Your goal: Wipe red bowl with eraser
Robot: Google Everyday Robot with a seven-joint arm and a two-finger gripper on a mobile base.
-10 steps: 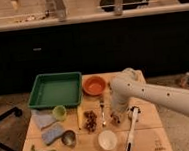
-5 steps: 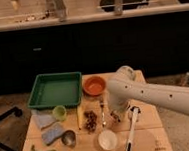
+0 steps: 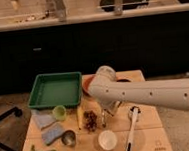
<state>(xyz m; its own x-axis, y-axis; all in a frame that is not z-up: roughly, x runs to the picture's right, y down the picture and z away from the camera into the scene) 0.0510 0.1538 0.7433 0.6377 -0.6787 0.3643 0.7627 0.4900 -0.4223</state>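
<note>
Only the left rim of the red bowl (image 3: 88, 82) shows at the back of the wooden table (image 3: 154, 134). The rest lies behind my white arm (image 3: 140, 93), which reaches in from the right. My gripper (image 3: 109, 112) hangs under the wrist, shut, just in front of the bowl and well above the table. The eraser is hidden, and I cannot tell whether the gripper holds anything.
A green tray (image 3: 55, 90) sits left of the red bowl. A dark maroon bowl (image 3: 123, 80) peeks out behind the arm. In front lie a white-handled brush (image 3: 132, 129), a white bowl (image 3: 107, 139), a reddish cluster (image 3: 90, 119), a green cup (image 3: 59, 112), a blue-grey sponge (image 3: 52, 133) and a metal cup (image 3: 69, 137).
My arm has swung to the left and now covers most of the red bowl. The things on the table have stayed put.
</note>
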